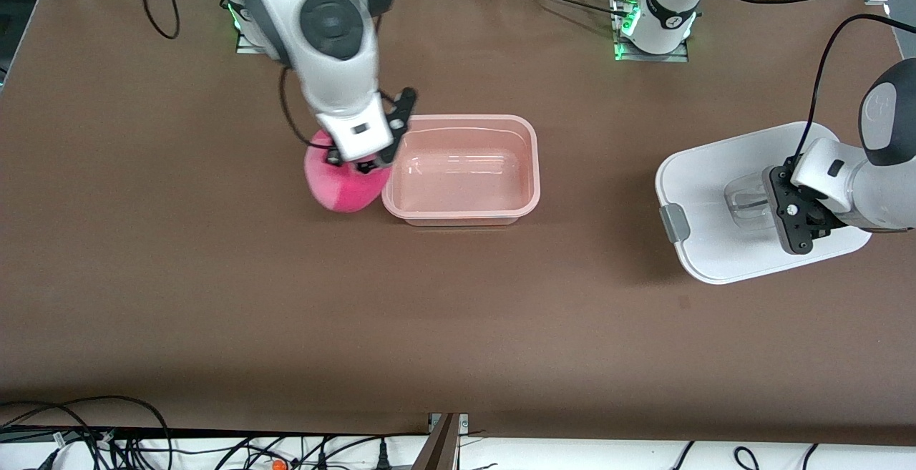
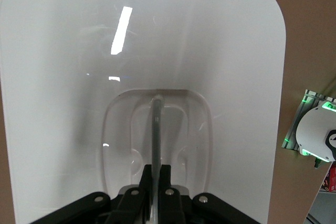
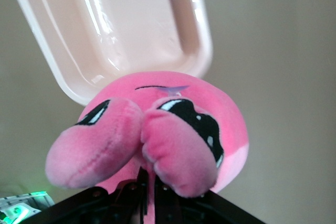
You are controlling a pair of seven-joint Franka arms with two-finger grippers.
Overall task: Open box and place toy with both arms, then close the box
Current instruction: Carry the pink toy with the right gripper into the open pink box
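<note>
The right gripper (image 1: 363,162) is clamped on the toy (image 1: 342,182), pinching the plush by its ears at the top; the toy hangs under the fingers, in the air well above the table, not touching the box (image 1: 461,169). The open box lies just beside this gripper, bare brown table (image 1: 215,277) all around it. The left gripper (image 1: 787,205) is closed narrowly on the clear handle (image 2: 156,129) of the lid (image 1: 715,191), well apart from the box.
</note>
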